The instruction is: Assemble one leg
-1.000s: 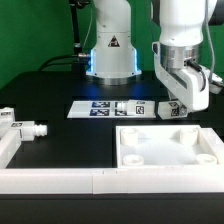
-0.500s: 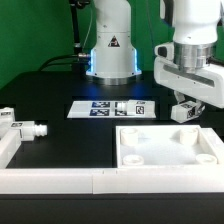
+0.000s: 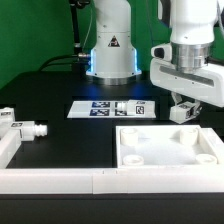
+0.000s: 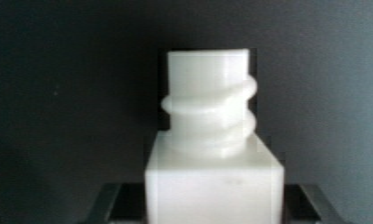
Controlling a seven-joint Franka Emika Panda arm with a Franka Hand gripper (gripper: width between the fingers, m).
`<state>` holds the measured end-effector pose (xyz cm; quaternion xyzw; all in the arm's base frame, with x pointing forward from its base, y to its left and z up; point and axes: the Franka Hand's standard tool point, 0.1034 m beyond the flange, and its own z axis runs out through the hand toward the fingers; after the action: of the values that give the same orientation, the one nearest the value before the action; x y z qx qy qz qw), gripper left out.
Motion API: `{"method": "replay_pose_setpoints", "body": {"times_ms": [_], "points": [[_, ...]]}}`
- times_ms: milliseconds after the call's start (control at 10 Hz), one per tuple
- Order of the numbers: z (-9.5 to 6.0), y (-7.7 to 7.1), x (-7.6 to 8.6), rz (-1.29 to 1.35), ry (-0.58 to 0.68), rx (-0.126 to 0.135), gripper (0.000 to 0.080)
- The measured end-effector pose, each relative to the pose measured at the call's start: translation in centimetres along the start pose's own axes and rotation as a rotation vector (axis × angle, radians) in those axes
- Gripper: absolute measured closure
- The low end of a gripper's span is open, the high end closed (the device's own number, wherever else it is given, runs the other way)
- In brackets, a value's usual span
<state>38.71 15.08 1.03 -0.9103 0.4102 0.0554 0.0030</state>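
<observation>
My gripper (image 3: pixel 183 108) is shut on a leg (image 3: pixel 181 113), a small white block with a tag on its side, held on the table at the exterior view's right, just beyond the large white square panel (image 3: pixel 168 150). In the wrist view the leg (image 4: pixel 213 130) fills the middle, its blocky body between my dark fingers (image 4: pixel 115 200) and its narrower threaded stub pointing away over the black table. Another leg (image 3: pixel 27 128) lies on the table at the exterior view's left, and a further one (image 3: pixel 5 114) shows at the left edge.
The marker board (image 3: pixel 112 108) lies flat on the black table in front of the robot base (image 3: pixel 111 50). A white raised rail (image 3: pixel 60 178) runs along the near edge and up the left side.
My gripper has turned with the leg in it over the last second; in the last half second it shifted only slightly.
</observation>
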Motion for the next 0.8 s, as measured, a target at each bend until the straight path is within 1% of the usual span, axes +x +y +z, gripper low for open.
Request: {"method": "replay_pose_setpoints", "body": {"times_ms": [100,300,600,700,800], "points": [[0.07,0.04,0.06,-0.049,0.001,0.0,0.0512],[0.08,-0.02,0.44,-0.099,0.028,0.021,0.0512],[0.09,-0.04,0.42,-0.101,0.031,0.023,0.0512],[0.09,-0.04,0.41,-0.102,0.031,0.023,0.0347],[-0.07,0.07,0.66,-0.121,0.023,0.02,0.0201]]}}
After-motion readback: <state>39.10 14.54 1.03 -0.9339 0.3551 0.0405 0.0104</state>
